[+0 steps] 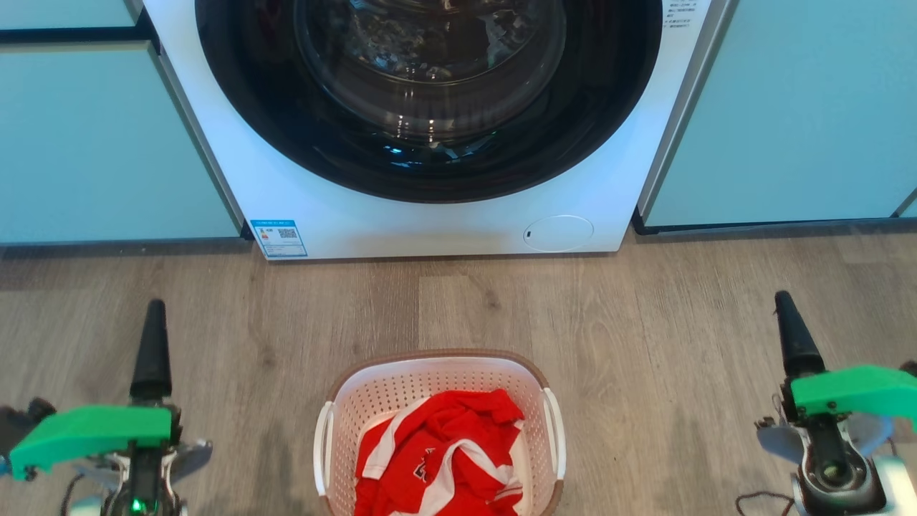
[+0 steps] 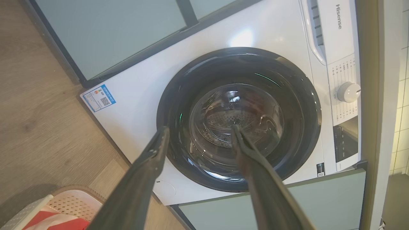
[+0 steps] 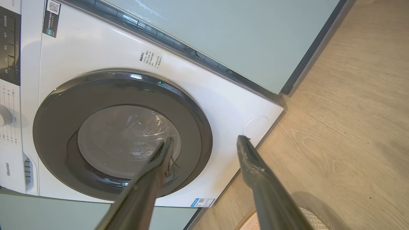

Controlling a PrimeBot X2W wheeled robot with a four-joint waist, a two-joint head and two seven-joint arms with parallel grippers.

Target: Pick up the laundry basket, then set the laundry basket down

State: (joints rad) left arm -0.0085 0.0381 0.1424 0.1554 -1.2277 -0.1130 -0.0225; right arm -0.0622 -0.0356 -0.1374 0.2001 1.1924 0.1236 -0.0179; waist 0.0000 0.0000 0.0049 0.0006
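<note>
The laundry basket (image 1: 437, 356) sits midway between the left gripper (image 2: 199, 127) and right gripper (image 3: 205, 138), both wide open and empty, its handled sides facing them, neither arm nearer.

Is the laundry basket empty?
No, a red and white garment lies crumpled inside the laundry basket.

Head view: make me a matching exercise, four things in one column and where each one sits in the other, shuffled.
1 basket
2 red garment
3 washer
4 left gripper

A lower left, open
B in the basket
C top, beyond the basket
D on the floor, bottom centre

Pairs: 1-D, 2-B, 3-C, 4-A
</note>
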